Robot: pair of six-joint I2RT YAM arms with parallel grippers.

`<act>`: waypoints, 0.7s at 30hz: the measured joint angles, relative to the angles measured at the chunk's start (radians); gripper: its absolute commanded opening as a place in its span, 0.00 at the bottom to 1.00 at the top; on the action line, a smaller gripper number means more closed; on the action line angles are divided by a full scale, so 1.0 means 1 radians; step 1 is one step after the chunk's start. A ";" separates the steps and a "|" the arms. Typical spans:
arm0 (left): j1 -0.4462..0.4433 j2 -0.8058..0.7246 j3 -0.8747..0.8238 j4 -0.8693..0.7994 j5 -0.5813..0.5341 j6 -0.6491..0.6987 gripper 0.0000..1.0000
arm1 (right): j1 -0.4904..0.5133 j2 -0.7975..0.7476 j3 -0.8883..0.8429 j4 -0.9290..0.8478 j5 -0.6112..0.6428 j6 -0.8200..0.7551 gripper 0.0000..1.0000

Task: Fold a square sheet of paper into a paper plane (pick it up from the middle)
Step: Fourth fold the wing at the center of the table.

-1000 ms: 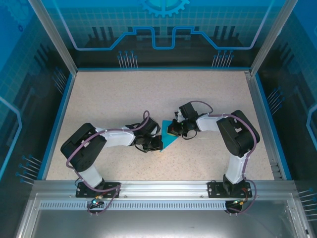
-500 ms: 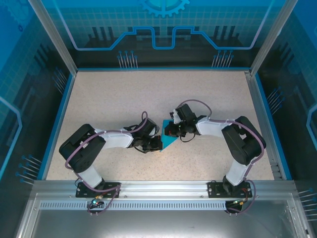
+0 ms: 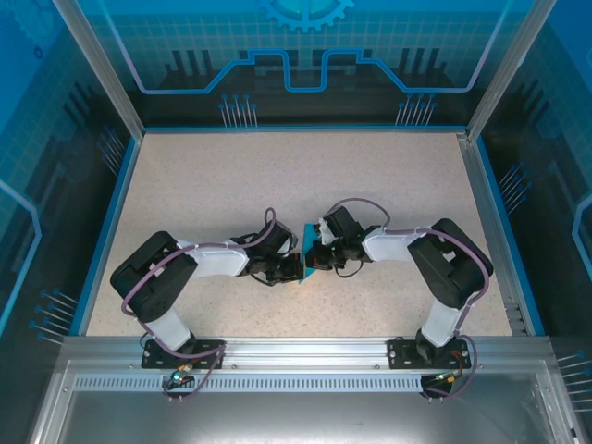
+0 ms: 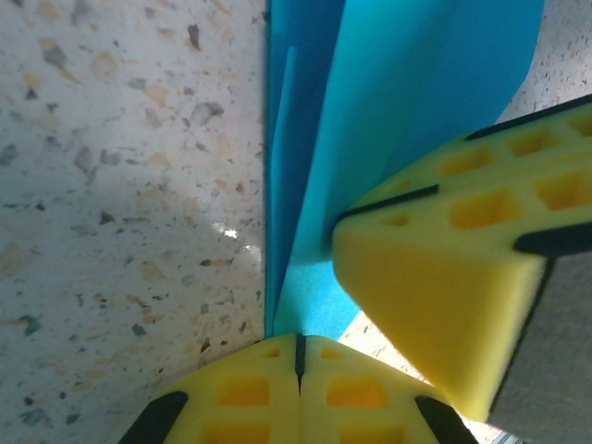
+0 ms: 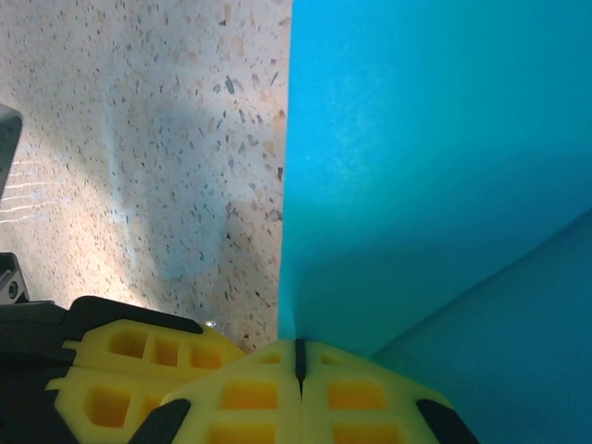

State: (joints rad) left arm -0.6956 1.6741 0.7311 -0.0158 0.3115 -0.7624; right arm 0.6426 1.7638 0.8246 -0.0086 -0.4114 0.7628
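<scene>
Speckled tabletop (image 3: 277,176) lies inside a blue-walled enclosure. On the left, the left arm bends up from its base and reaches toward 3 o'clock. The left end effector (image 3: 289,268) sits low over the surface, a little toward 6 o'clock from the tabletop's middle. Its yellow fingers (image 4: 240,398) are pressed together with only a thin seam between them. In the left wrist view their tips meet the near end of the sheet of paper (image 4: 370,111). Whether any paper is pinched in that seam I cannot tell.

The sheet is bright cyan and folded over itself, its layered edges running toward 12 o'clock in that view. From above it lies between the two end effectors, just beside each.

At 3 o'clock of the paper, the right end effector (image 3: 319,256) points toward 9 o'clock, its arm folded back to the right. Its fingers (image 5: 361,398) are likewise closed to a seam, with the tips at the foot of the paper's straight left edge. In the left wrist view one of them lies over the paper's right side.
</scene>
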 measured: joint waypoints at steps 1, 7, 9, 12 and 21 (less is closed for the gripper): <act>0.000 0.000 0.000 0.000 0.000 0.000 0.00 | 0.000 0.004 0.000 0.001 0.000 0.000 0.00; 0.000 -0.005 0.000 0.000 0.000 -0.011 0.00 | 0.000 0.031 0.021 -0.020 0.000 0.000 0.00; 0.000 -0.009 -0.002 0.000 -0.001 -0.020 0.00 | 0.000 0.036 0.029 -0.031 0.000 0.000 0.00; 0.000 -0.021 -0.010 0.000 -0.002 -0.026 0.00 | 0.000 0.038 0.034 -0.036 0.000 0.000 0.00; 0.003 -0.027 -0.016 0.023 -0.001 -0.051 0.00 | -0.001 0.039 0.034 -0.036 -0.001 0.000 0.00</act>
State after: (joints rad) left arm -0.6930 1.6466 0.7151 0.0067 0.3103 -0.8139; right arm 0.6415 1.8023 0.8585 -0.0444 -0.4126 0.7628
